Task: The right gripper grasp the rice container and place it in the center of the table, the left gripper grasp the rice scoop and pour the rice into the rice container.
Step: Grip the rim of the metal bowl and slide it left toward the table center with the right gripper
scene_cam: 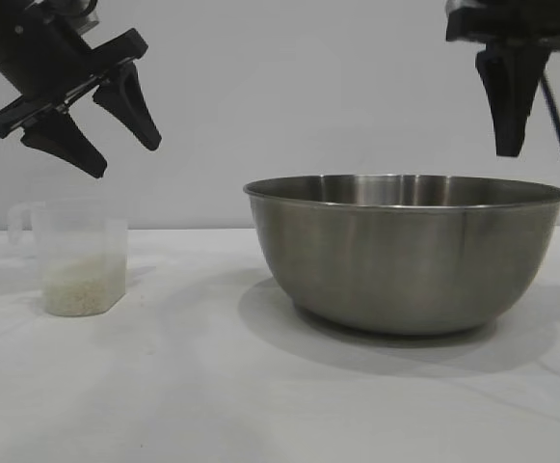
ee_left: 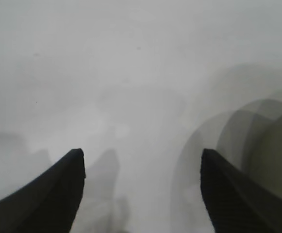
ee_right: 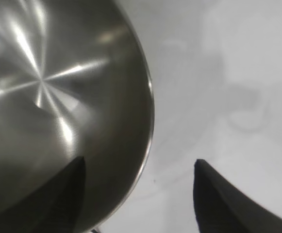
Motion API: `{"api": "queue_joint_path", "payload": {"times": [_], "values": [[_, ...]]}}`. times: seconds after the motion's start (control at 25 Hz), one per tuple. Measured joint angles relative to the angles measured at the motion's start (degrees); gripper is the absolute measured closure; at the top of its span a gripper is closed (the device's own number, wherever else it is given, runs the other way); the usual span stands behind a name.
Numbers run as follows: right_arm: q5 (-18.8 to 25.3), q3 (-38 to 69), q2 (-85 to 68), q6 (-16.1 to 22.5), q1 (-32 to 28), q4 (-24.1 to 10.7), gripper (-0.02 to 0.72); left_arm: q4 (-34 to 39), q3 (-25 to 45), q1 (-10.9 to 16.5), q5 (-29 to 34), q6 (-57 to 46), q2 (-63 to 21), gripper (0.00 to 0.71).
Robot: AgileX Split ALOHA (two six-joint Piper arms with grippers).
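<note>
Right gripper (scene_cam: 540, 145) hangs spread over shiny steel rice container (scene_cam: 405, 256).

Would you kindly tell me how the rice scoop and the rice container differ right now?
The rice scoop is a small clear plastic cup with a loop handle; the rice container is a far larger steel bowl without a handle. The scoop holds rice; the container's visible inside is bare. Both stand upright on the table, ungripped.
</note>
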Motion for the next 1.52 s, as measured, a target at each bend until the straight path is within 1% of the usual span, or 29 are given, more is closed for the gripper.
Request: {"api": "queue_joint_path", "payload": {"times": [0.2, 0.48, 0.52, 0.64, 0.76, 0.84, 0.88, 0.92, 1.0, 1.08, 1.16, 1.24, 1.44, 1.52], "values": [[-5.08, 0.77, 2.24, 0.00, 0.00, 0.09, 0.260, 0.00, 0.00, 0.00, 0.00, 0.00, 0.00, 0.239], [-10.32, 0.77, 7.24, 0.00, 0.00, 0.09, 0.260, 0.00, 0.00, 0.00, 0.00, 0.00, 0.00, 0.239], [-11.02, 0.77, 7.73, 0.00, 0.00, 0.09, 0.318, 0.00, 0.00, 0.00, 0.00, 0.14, 0.00, 0.239], [-12.89, 0.77, 8.55, 0.00, 0.00, 0.09, 0.447, 0.00, 0.00, 0.00, 0.00, 0.14, 0.00, 0.239], [-13.66, -0.36, 9.50, 0.00, 0.00, -0.02, 0.577, 0.00, 0.00, 0.00, 0.10, 0.14, 0.00, 0.239], [-13.27, -1.09, 9.90, -0.43, 0.00, 0.34, 0.641, 0.00, 0.00, 0.00, 0.09, 0.14, 0.00, 0.239], [-13.27, -1.54, 10.03, -0.43, 0.00, 0.48, 0.638, 0.00, 0.00, 0.00, 0.09, 0.14, 0.00, 0.239], [-13.40, -1.91, 10.12, -0.43, 0.00, 0.73, 0.703, 0.00, 0.00, 0.00, 0.09, 0.14, 0.00, 0.239], [-13.54, -2.83, 10.27, -0.16, 0.00, 1.30, 0.703, 0.00, 0.00, 0.00, 0.09, 0.14, 0.00, 0.239], [-12.40, -3.86, 10.31, -0.32, 0.00, 1.64, 0.703, 0.00, 0.00, 0.00, 0.09, 0.14, 0.00, 0.239], [-10.70, -4.61, 10.40, -3.16, 0.00, 3.51, 0.703, 0.00, 0.00, 0.00, 0.09, 0.14, 0.00, 0.239], [-9.56, -4.85, 10.40, -4.30, 0.00, 4.99, 0.703, 0.00, 0.00, 0.00, 0.09, 0.14, 0.00, 0.239], [-6.54, -4.85, 10.54, -4.97, 0.12, 7.74, 0.703, 0.00, 0.00, 0.00, 0.09, 0.14, 0.00, 0.239], [-6.03, -4.85, 10.54, -5.06, 0.83, 7.76, 0.703, 0.00, 0.00, 0.00, 0.09, 0.14, 0.00, 0.239]]}}
